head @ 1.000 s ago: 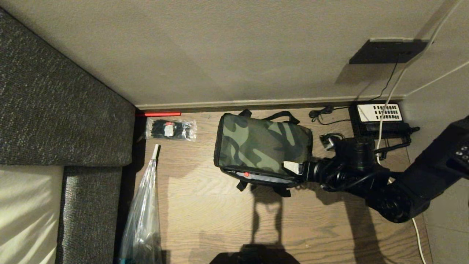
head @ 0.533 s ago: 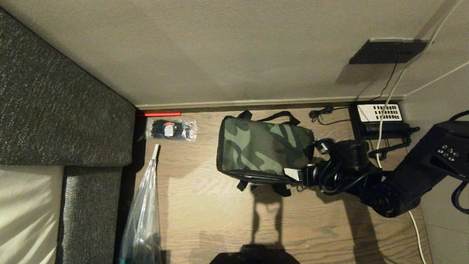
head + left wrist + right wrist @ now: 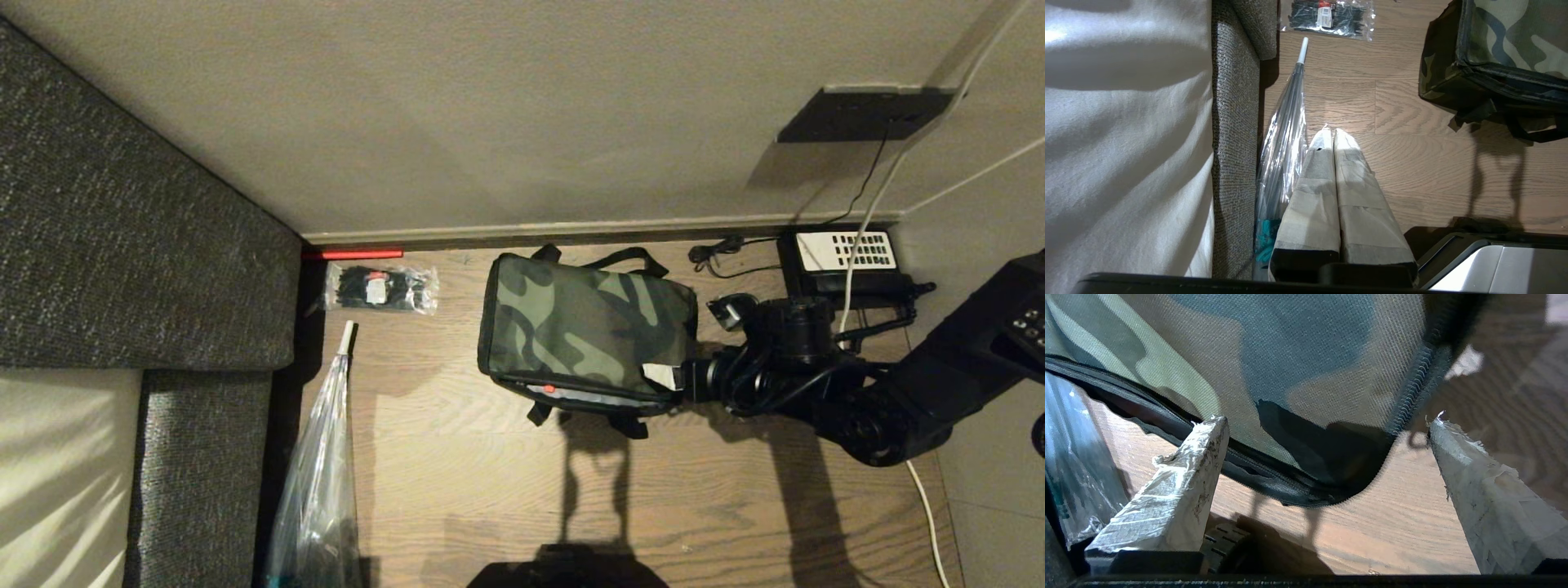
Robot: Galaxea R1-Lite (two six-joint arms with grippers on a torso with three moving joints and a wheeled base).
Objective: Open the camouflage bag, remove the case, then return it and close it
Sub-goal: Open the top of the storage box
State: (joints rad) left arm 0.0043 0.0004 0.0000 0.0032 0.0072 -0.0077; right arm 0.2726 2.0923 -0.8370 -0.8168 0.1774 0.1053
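Observation:
The camouflage bag (image 3: pixel 584 331) lies on the wooden floor close to the wall. Its front seam gapes a little, showing a grey strip and a small red spot (image 3: pixel 549 389). The case is hidden. My right gripper (image 3: pixel 694 343) is at the bag's right end and open. One taped finger (image 3: pixel 663 374) is on each side of the near corner. In the right wrist view the bag's corner (image 3: pixel 1306 375) with its zip edge sits between the spread fingers (image 3: pixel 1200 457). My left gripper (image 3: pixel 1331 136) hangs shut and empty, well left of the bag (image 3: pixel 1506 41).
A black telephone with a white keypad (image 3: pixel 845 257) and cables lie by the wall, right of the bag. A packet of black zip ties (image 3: pixel 380 288) and a plastic-sleeved umbrella (image 3: pixel 318 474) lie left of it, next to the grey sofa (image 3: pixel 122 245).
My right wrist has rolled at the bag's right end. The bag's front seam closed half a second ago and gapes again.

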